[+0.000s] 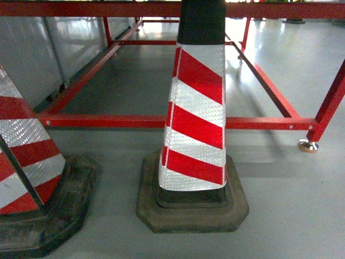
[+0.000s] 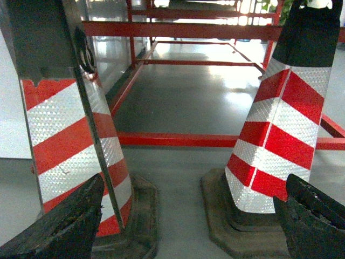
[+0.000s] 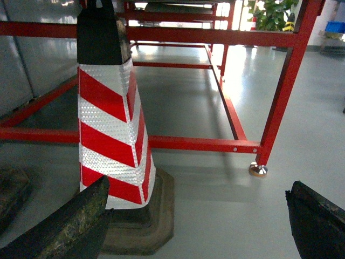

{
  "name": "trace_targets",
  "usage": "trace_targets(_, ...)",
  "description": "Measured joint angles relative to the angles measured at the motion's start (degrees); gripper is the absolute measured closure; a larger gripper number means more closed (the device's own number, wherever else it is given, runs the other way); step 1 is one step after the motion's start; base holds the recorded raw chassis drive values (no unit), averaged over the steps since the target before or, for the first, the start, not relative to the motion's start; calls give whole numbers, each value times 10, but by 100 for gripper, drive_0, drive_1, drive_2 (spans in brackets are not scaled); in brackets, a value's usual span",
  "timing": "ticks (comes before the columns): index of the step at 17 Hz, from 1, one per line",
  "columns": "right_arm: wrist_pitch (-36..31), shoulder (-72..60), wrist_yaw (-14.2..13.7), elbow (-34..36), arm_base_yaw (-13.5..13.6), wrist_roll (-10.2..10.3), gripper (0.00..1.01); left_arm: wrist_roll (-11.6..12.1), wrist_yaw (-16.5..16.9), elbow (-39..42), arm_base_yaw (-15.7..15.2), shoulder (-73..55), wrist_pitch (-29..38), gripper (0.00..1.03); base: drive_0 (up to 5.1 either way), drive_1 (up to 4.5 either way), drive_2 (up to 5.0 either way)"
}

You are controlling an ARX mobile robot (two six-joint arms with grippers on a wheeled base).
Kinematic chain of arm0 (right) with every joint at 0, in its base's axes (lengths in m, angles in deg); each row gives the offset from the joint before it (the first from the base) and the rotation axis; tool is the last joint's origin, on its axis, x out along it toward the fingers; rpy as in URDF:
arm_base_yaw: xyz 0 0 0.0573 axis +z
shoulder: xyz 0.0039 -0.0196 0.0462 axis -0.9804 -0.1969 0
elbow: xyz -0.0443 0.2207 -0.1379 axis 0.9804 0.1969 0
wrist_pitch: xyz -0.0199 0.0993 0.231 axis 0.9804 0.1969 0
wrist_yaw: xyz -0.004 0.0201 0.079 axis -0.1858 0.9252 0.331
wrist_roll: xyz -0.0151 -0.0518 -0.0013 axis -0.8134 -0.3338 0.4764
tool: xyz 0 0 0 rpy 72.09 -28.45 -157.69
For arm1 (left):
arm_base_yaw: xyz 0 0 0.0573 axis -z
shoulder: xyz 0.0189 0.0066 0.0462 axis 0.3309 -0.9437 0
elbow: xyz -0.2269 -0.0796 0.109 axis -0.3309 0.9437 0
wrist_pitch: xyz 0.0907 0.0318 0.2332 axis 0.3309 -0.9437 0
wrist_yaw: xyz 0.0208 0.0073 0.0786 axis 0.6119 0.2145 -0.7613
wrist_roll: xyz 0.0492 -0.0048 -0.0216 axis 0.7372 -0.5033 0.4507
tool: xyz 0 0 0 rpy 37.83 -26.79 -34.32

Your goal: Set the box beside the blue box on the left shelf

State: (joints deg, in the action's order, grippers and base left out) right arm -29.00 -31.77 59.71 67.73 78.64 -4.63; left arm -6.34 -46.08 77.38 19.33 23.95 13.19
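Red-and-white striped cone [image 1: 197,113] dead centre in head view, black top, standing upright on dark octagonal rubber base [image 1: 191,208] on grey floor [image 1: 291,216]. Second cone [image 1: 24,156] at near left, cut off by frame edge, own dark base [image 1: 51,216] beneath; bases near each other but apart. Behind both: red tube frame [image 1: 135,122], low crossbar running left to right just past centre cone, side rails going far, metal foot [image 1: 308,145] at right corner leg. Grey panel wall [image 1: 48,48] along far left.

Left wrist view: left gripper [image 2: 188,226] spread wide, dark fingers [image 2: 64,226] at bottom corners, nothing between but floor; left cone close on left, centre cone on right. Right wrist view: right gripper [image 3: 199,221] likewise wide apart, empty, one finger [image 3: 70,226] overlapping centre cone base in frame, contact unclear. Potted plant [image 3: 272,13] far back, small blue item [image 3: 334,27] at far right edge, too small to ID.

Task box & roller shelf: not in any view.
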Motion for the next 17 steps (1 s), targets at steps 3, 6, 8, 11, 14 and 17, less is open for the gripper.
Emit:
trace_targets(3, 0, 0, 0, 0, 0, 0, 3, 0, 0, 0, 0, 0, 0, 5, 0, 0, 0)
trace_targets(6, 0, 0, 0, 0, 0, 0, 3, 0, 0, 0, 0, 0, 0, 5, 0, 0, 0)
trace_targets(8, 0, 0, 0, 0, 0, 0, 3, 0, 0, 0, 0, 0, 0, 5, 0, 0, 0)
trace_targets(11, 0, 0, 0, 0, 0, 0, 3, 0, 0, 0, 0, 0, 0, 5, 0, 0, 0)
trace_targets(14, 2, 0, 0, 0, 0, 0, 3, 0, 0, 0, 0, 0, -2, 5, 0, 0, 0)
trace_targets(17, 1, 0, 0, 0, 0, 0, 3, -1, 0, 0, 0, 0, -2, 5, 0, 0, 0)
